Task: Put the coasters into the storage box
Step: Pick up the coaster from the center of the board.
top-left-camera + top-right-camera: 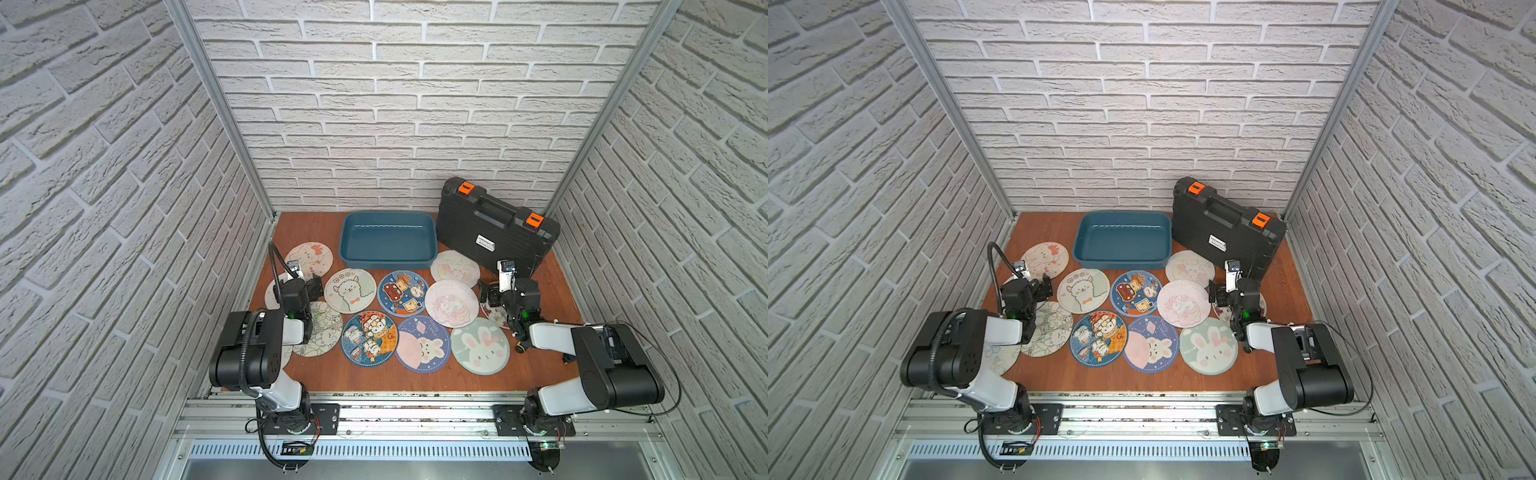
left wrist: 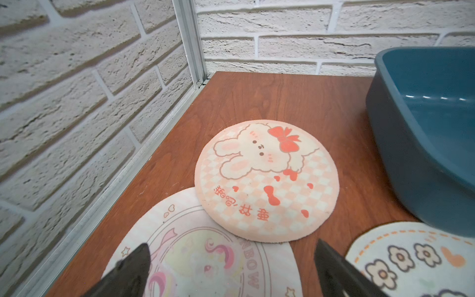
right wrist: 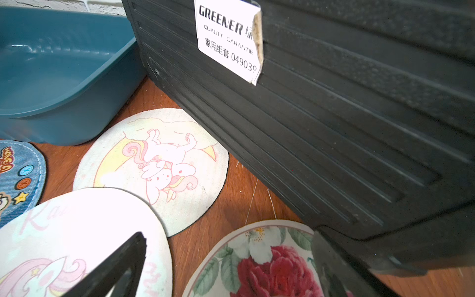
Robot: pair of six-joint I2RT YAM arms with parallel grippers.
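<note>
Left claw [image 2: 231,245] agape above overlapping coasters [image 2: 267,180]

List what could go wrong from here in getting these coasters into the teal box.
1. The bow rabbit coaster overlaps the unicorn coaster below the open left gripper; lifting one may drag the other.
2. The rose coaster lies close against the black case, which may block a finger of the open right gripper.
3. All three lie flat on the table, so fingers may slip off their thin edges.
</note>
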